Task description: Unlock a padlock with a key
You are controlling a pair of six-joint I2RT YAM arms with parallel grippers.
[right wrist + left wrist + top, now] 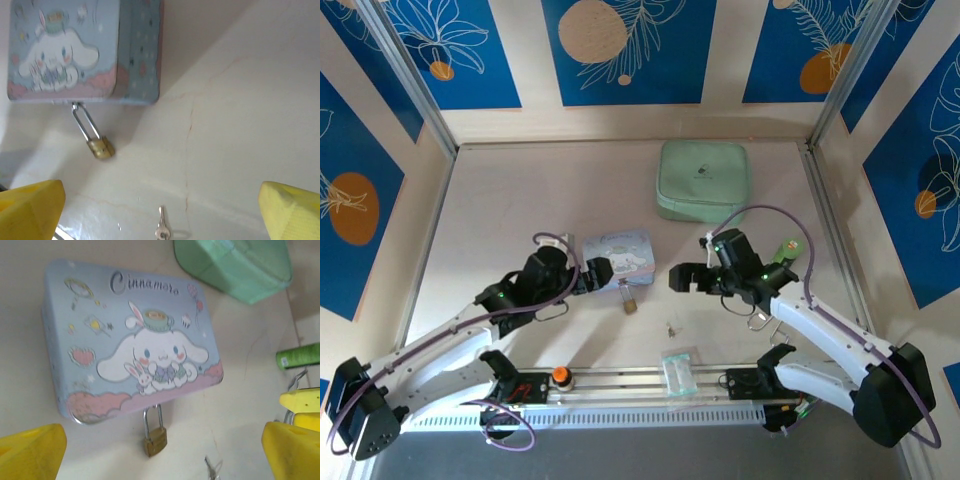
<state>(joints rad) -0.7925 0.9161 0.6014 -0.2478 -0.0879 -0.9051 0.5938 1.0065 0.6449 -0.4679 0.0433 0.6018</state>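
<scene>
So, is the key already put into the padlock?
No, the key lies alone on the table, apart from the padlock.

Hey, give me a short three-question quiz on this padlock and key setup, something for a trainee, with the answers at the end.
1. True or false: the tiny flat silvery key already sits in the small brass padlock.
2. What is the padlock's silver shackle hooked to? A) the pastel blue cartoon tin B) a wire rack C) a drawer handle
3. Are the left tool and right tool open or shut?
Key: 1 false, the key lies apart from the padlock; 2 A; 3 both open.
</scene>
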